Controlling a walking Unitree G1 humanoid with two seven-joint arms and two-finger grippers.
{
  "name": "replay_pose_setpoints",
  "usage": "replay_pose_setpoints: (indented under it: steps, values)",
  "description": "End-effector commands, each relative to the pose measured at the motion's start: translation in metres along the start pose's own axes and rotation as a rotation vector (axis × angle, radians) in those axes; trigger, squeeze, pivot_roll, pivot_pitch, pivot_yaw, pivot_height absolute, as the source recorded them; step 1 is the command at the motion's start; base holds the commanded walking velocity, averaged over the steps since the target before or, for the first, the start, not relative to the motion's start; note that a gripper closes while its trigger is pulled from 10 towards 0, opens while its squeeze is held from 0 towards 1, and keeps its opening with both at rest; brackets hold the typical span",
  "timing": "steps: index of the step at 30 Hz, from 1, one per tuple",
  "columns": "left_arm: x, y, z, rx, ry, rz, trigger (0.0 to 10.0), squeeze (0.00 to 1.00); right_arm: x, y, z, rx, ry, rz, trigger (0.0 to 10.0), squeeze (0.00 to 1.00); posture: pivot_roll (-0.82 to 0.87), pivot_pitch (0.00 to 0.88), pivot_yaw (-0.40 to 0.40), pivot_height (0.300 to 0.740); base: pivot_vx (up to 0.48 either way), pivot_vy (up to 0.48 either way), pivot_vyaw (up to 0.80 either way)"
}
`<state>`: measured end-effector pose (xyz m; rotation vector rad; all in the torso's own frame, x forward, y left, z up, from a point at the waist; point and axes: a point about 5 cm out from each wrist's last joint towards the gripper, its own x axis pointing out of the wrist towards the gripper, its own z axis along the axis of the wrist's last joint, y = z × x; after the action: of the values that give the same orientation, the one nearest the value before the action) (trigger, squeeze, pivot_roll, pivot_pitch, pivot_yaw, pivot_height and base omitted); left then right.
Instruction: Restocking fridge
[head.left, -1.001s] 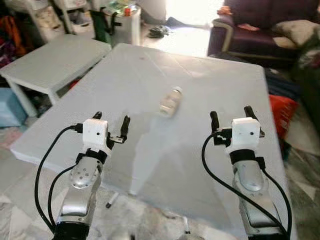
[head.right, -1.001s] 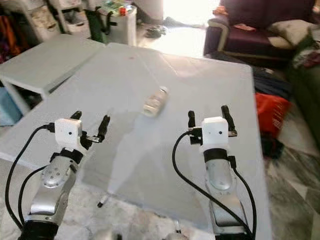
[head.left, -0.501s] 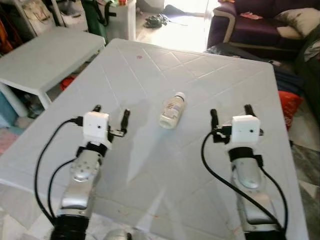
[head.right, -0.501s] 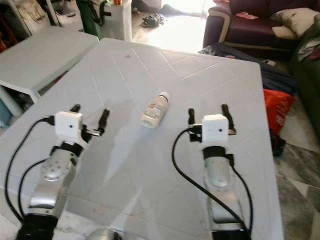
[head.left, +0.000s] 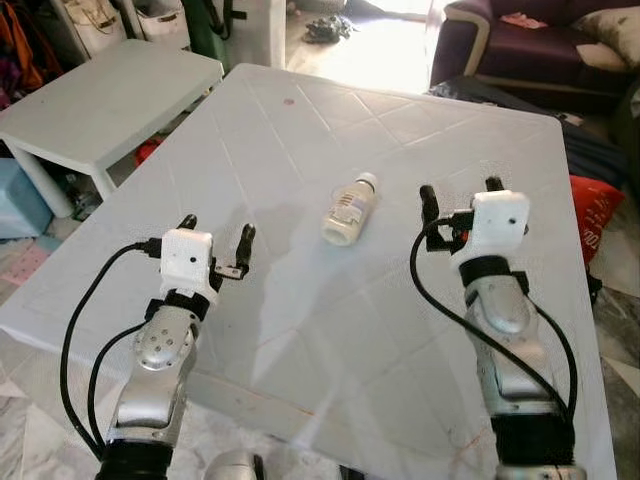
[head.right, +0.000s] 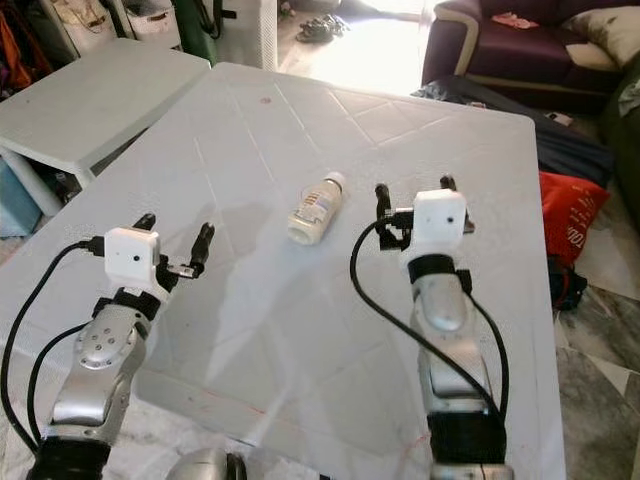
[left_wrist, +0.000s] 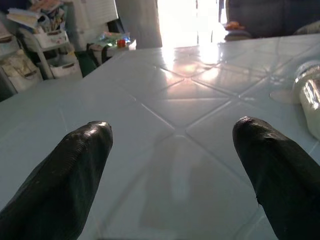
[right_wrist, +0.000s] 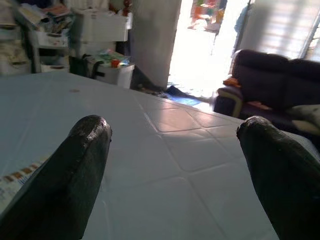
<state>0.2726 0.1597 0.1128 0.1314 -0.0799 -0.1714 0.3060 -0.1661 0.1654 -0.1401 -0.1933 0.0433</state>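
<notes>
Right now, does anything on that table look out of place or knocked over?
Yes: the bottle lies on its side on the white table, not upright. Nothing has spilled.

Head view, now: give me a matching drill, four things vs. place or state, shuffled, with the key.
Things:
1. bottle
2. left tool
3. right tool
4. small white table

Places or states:
A. open, over the table to the right of the bottle
B. lying on its side on the big table, between the two arms
C. standing off the big table's left side
D. open, over the table to the left of the bottle and nearer the robot

Pairs: 1-B, 2-D, 3-A, 4-C
</notes>
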Motion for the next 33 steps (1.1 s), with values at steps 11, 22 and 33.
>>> replay_pose_setpoints:
  steps: [11, 22, 33]
  values:
    - [-0.005, 0.003, 0.003, 0.035, 0.021, -0.027, 10.0, 0.00, 0.042, 0.029, 0.011, 0.176, 0.070, 0.243, 10.0, 0.00, 0.03, 0.160, 0.025, 0.740, 0.000, 0.000, 0.00]
    - [-0.005, -0.003, 0.000, 0.036, 0.045, -0.051, 10.0, 0.00, 0.034, 0.084, -0.011, 0.274, 0.287, 0.471, 10.0, 0.00, 0.02, 0.160, 0.017, 0.740, 0.000, 0.000, 0.00]
    - [-0.006, -0.005, -0.001, 0.020, 0.053, -0.043, 10.0, 0.00, 0.000, 0.085, -0.025, 0.272, 0.489, 0.484, 10.0, 0.00, 0.01, 0.163, 0.000, 0.740, 0.000, 0.000, 0.00]
